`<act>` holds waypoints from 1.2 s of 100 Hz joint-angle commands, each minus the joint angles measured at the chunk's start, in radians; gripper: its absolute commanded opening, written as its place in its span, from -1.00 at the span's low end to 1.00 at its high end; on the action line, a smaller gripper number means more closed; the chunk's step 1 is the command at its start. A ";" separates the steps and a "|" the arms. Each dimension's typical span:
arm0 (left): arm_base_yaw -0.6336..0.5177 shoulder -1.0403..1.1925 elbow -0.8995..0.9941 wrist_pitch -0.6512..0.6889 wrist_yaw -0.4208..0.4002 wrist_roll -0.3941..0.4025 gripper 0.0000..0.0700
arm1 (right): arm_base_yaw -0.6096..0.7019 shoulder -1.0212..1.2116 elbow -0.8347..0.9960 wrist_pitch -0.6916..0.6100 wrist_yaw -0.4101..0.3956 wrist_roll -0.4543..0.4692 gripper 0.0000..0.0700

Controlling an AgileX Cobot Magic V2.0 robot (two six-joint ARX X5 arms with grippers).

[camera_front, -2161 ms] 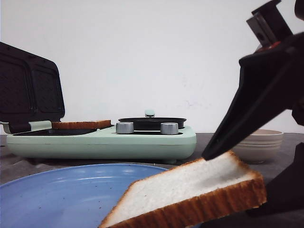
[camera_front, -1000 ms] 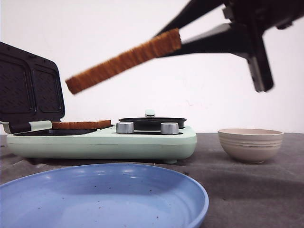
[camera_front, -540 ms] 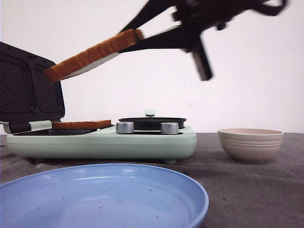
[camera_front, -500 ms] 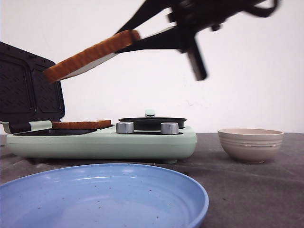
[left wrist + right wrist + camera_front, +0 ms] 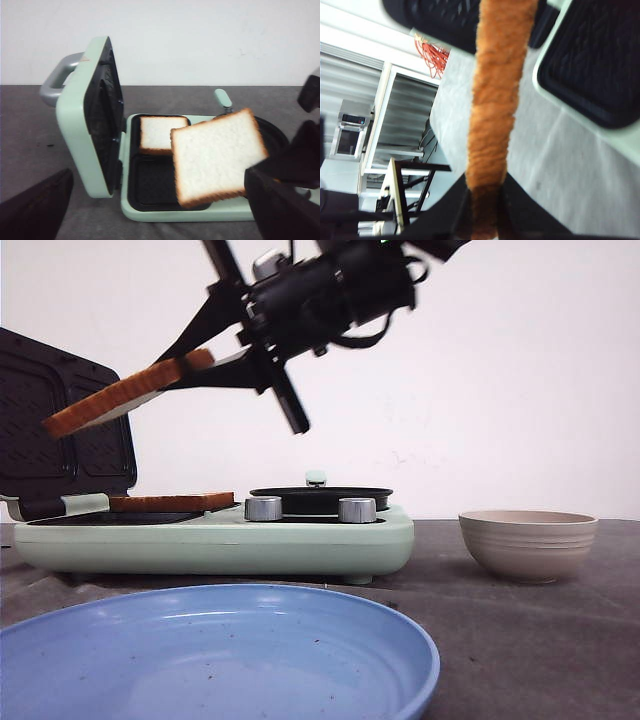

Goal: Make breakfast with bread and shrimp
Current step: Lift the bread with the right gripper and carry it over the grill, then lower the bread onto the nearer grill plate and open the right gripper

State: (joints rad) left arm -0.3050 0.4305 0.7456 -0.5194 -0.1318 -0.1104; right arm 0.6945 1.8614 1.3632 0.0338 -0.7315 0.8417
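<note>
White bread slice [image 5: 217,155] with golden-brown crust, tilted, pinched by right gripper [image 5: 195,362]

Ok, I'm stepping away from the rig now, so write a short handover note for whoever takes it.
Right gripper: shut on the second bread slice, held tilted in the air above the open sandwich maker.
Left gripper: open, holding nothing.
First bread slice: lies in the maker's rear compartment.
Blue plate: no bread on it.
Done: one slice placed, second lifted.
Left: set the held slice down, add shrimp; no shrimp visible in any view.
</note>
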 commanded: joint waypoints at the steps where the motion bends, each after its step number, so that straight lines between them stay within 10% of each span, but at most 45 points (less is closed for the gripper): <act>1: -0.002 0.000 0.005 0.018 -0.008 0.012 0.81 | 0.008 0.057 0.066 0.006 -0.001 -0.011 -0.98; 120: -0.002 0.000 0.005 0.018 -0.007 0.011 0.81 | 0.037 0.240 0.262 -0.099 0.169 0.019 -0.98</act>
State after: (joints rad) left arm -0.3050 0.4305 0.7456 -0.5163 -0.1352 -0.1104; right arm 0.7216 2.0785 1.5967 -0.0723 -0.5697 0.8532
